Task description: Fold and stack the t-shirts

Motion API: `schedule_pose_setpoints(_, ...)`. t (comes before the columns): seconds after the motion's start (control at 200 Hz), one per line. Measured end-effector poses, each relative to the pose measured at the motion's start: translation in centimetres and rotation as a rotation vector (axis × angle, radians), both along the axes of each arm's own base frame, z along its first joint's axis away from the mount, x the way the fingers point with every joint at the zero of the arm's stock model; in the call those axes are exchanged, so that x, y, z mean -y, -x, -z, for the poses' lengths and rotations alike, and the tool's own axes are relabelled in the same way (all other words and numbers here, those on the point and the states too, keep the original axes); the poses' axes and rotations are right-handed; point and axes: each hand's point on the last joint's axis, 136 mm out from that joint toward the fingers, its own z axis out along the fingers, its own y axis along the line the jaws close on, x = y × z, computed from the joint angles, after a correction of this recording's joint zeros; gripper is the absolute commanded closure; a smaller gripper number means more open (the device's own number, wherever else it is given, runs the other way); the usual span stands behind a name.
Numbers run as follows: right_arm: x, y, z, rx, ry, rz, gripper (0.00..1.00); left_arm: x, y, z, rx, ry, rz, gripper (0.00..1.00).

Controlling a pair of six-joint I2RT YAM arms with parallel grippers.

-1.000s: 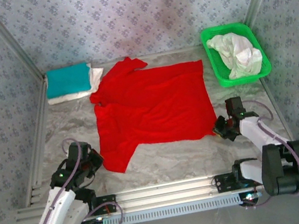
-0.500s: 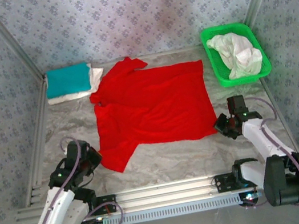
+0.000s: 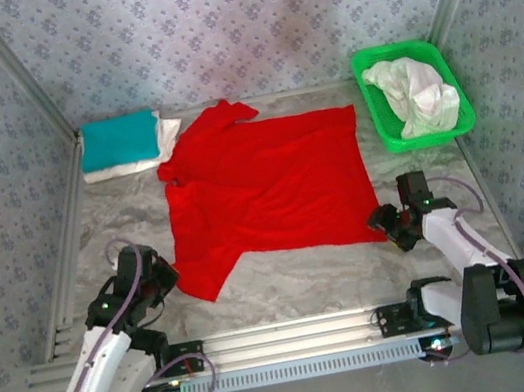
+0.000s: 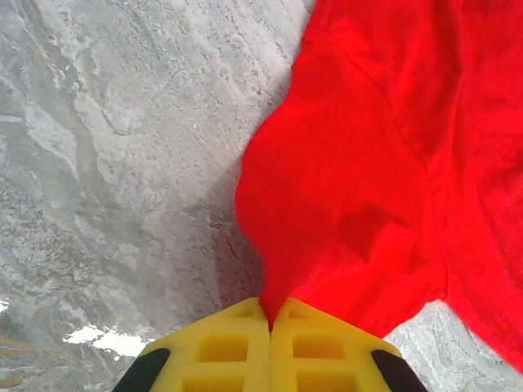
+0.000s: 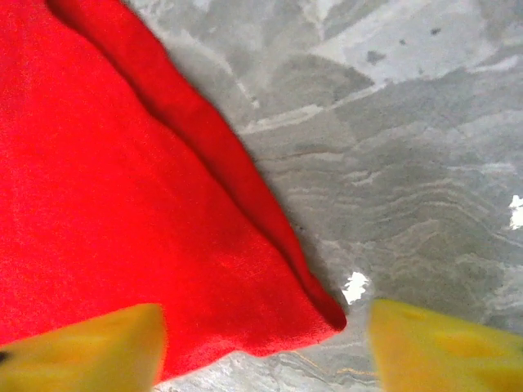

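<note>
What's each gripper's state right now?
Left gripper: closed, pinching the red t-shirt.
Right gripper: open, with the shirt's corner between its fingers, not gripped.

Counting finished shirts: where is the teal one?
Top view: the teal shirt lies folded far left, atop a white shirt, beside the red shirt.

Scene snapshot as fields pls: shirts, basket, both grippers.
red t-shirt: spread open on the table, unfolded
stack: teal t-shirt folded on top of a folded white t-shirt, far left corner
green basket: far right, crumpled white cloth inside
left gripper: shut on the red t-shirt's near-left sleeve
right gripper: open, fingers on either side of the shirt's near-right corner
</note>
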Motion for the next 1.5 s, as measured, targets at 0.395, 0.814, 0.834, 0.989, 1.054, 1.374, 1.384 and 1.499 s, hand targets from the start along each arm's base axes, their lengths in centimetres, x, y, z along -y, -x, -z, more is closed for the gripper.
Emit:
schedule_pose_setpoints(0.395,0.4,0.2,0.8,0.005,0.0,0.066,0.3,-0.1,-0.1,0.4,-0.007,-0.002,-0.006,1.0)
schedule_pose_setpoints(0.814,0.4,0.3,0.9,-0.068,0.1,0.035,0.45,-0.3,0.0,0.7,-0.008,-0.002,-0.013,1.0)
schedule_pose_setpoints(0.834,0.4,0.3,0.9,-0.07,0.105,0.033,0.45,-0.2,0.0,0.8,-0.008,-0.002,-0.012,1.0)
schedule_pose_setpoints(0.989,0.3,0.4,1.2,-0.103,0.157,0.007,0.49,-0.3,0.1,1.3,-0.016,-0.004,-0.013,1.0)
schedule_pose_setpoints(1.054,0.4,0.5,1.3,-0.119,0.175,0.003,0.51,-0.3,0.2,1.3,-0.013,-0.003,-0.013,1.0)
schedule_pose_setpoints(1.374,-0.9,-0.2,1.0,-0.124,0.185,-0.045,0.52,-0.4,0.7,2.2,-0.006,0.015,-0.019,1.0)
schedule_pose_setpoints(1.384,-0.9,-0.3,1.0,-0.125,0.185,-0.046,0.52,-0.4,0.7,2.2,-0.005,0.016,-0.019,1.0)
schedule_pose_setpoints(1.499,-1.1,-0.5,1.1,-0.154,0.194,-0.054,0.52,-0.3,0.7,2.1,-0.001,0.02,-0.016,1.0)
